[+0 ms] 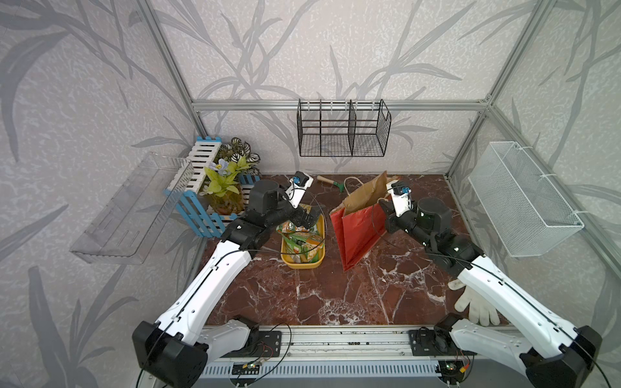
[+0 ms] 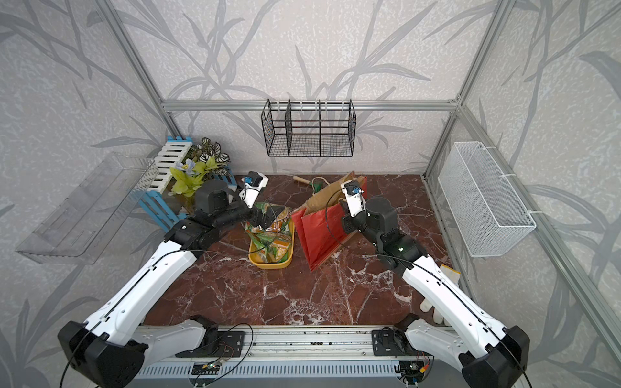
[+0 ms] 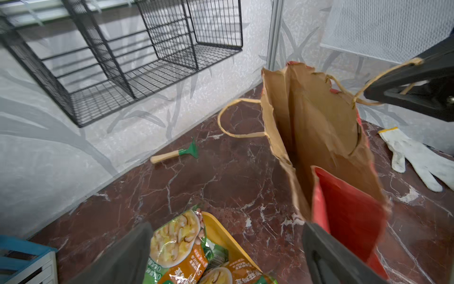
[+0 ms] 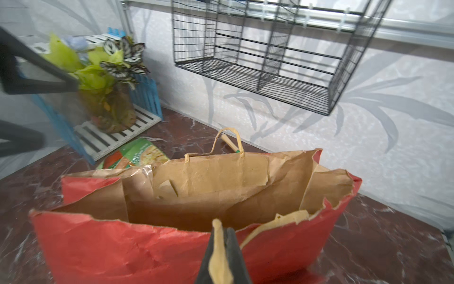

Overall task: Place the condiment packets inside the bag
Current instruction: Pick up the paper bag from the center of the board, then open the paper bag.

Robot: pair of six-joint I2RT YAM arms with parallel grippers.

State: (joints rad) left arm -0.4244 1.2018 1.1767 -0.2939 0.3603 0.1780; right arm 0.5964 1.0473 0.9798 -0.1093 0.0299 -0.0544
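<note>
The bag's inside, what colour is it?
Brown, like plain paper; the bag is red outside. The right wrist view shows it best.

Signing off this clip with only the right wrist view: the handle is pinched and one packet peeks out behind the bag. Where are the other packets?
Observer: The condiment packets are piled in a yellow tray on the table beside the bag.
Operator: What is the other arm doing?
Observer: The left tool is open above the pile, gripping nothing.
Operator: Anything loose near the right arm?
Observer: A white glove lies on the table, partly under that arm.
</note>
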